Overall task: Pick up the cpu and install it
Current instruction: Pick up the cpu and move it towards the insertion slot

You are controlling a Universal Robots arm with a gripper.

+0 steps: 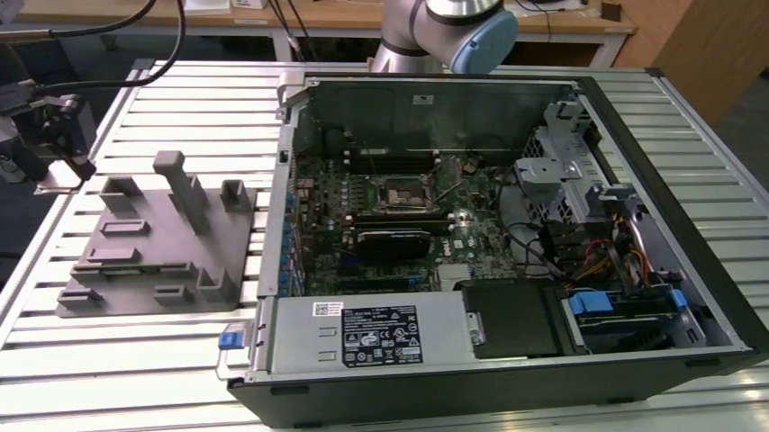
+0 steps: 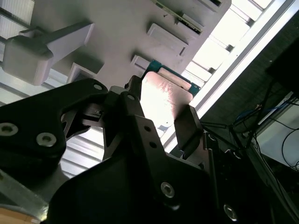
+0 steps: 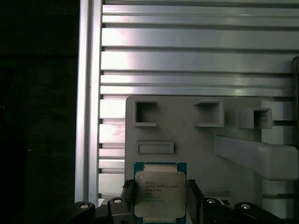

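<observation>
Fingers (image 3: 128, 193) of the gripper (image 3: 160, 196) press against two opposite edges of the cpu (image 3: 160, 189). The tool is closed down to the chip's width and has hold of it. The chip sits square between them, its pale silver top facing the camera, with a thin green border showing around the metal. In the second wrist view the same chip (image 2: 163, 95) catches a bright glare, with one dark finger on each side of it.

Behind the chip lies the grey fixture (image 3: 187, 135), a flat block with square pockets, a shallow slot and a raised bar. The chip is over the part of the block nearest the table's rim. It is raised off the block.

In the exterior view the fixture lies on the slatted metal table (image 1: 121, 360), towards the exterior view's left. Just beside it, to the right, is an open computer case (image 1: 709, 297). Inside the case the motherboard (image 1: 474, 238) faces up, with a black socket frame (image 1: 401, 191) near its middle, well apart from the chip. A silver power supply (image 1: 360, 333) fills the near corner of the case, and the arm (image 1: 445, 31) rises behind it.
</observation>
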